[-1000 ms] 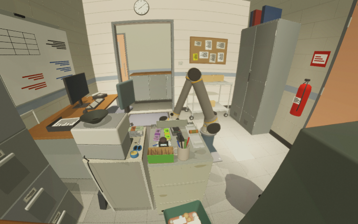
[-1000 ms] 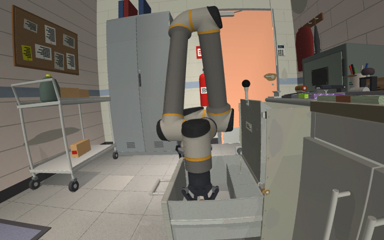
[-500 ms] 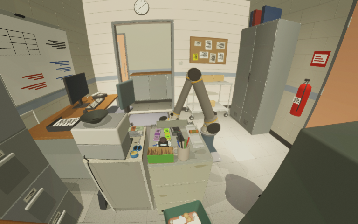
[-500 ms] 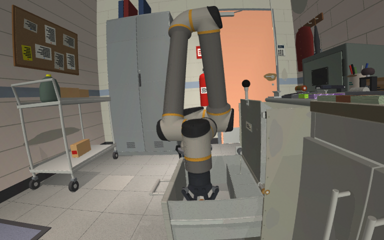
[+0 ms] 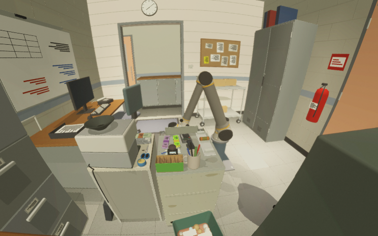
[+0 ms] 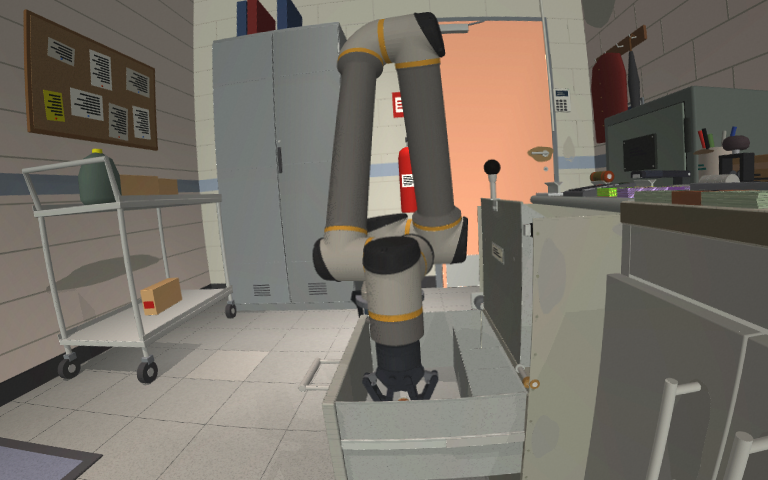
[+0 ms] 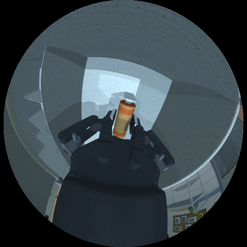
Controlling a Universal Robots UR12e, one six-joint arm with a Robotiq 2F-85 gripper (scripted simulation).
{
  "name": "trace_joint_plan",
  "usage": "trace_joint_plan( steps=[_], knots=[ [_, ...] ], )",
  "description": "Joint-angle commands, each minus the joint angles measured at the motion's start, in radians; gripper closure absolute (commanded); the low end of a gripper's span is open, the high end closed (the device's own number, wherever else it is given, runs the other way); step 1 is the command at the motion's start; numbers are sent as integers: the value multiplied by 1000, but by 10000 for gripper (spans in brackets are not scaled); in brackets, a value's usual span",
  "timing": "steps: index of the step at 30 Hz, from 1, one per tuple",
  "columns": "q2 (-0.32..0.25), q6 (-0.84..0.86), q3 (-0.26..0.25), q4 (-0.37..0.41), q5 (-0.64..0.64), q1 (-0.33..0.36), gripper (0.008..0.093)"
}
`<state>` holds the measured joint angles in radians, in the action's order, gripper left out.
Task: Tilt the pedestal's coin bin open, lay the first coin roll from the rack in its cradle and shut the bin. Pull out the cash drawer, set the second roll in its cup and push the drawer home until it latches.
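Observation:
My gripper (image 7: pixel 122 125) (image 6: pixel 400 390) reaches straight down inside the pulled-out cash drawer (image 6: pixel 430 390), and its fingers are open around an orange-banded coin roll (image 7: pixel 124 119) that stands on end on the drawer floor. The roll rests in a pale cup area (image 7: pixel 119 92) between the drawer's inner walls. A partition (image 6: pixel 473 362) runs along the drawer's right side. The bin front panel (image 6: pixel 501 271) with a black-knobbed lever (image 6: pixel 491 167) stands upright above the drawer. Another coin roll (image 5: pixel 204 138) lies on the rack on the pedestal top.
The pedestal (image 5: pixel 189 178) carries a pen cup (image 5: pixel 193 160), a green card box (image 5: pixel 169 164) and colored stacks. A wheeled cart (image 6: pixel 124 271) stands left of the arm. A grey cabinet (image 6: pixel 277 164) stands behind.

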<state>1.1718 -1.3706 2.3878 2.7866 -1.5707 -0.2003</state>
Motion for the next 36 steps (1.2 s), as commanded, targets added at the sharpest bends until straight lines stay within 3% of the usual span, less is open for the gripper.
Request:
trace_joint_plan(
  steps=[1,18,24,31,36],
  knots=[
    [6,0,-1,-5,0,0,615],
    [191,0,-28,-217,0,0,615],
    [203,0,-31,-234,0,0,615],
    [204,0,-31,-235,0,0,475],
    [205,0,-32,-235,0,0,464]
  ],
)
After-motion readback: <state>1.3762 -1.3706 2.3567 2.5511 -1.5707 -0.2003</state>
